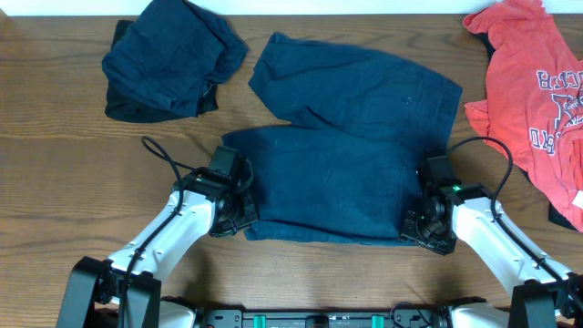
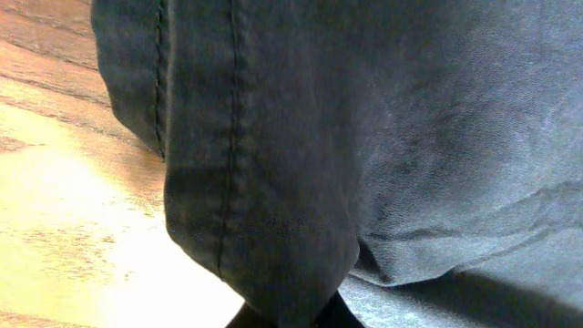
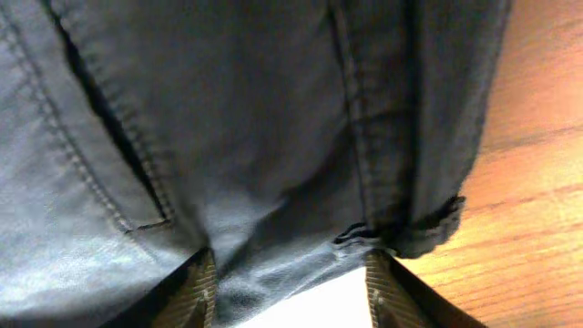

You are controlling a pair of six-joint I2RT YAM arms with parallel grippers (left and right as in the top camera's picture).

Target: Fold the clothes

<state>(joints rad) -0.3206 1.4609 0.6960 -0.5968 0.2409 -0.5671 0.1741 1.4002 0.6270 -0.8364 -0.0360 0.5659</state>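
Navy blue shorts (image 1: 342,155) lie spread in the middle of the table, with the near part folded over. My left gripper (image 1: 239,214) is at the shorts' near left corner. In the left wrist view the seamed hem (image 2: 237,182) fills the frame and drapes over the closed fingertips (image 2: 291,317), which pinch it. My right gripper (image 1: 421,223) is at the near right corner. In the right wrist view its two fingers (image 3: 293,296) stand wide apart, with the shorts' waistband and pocket seam (image 3: 273,164) between and above them.
A second dark navy garment (image 1: 168,59) lies crumpled at the back left. A red-orange T-shirt with lettering (image 1: 537,91) lies at the right edge. Bare wooden table (image 1: 64,173) shows to the left and along the front.
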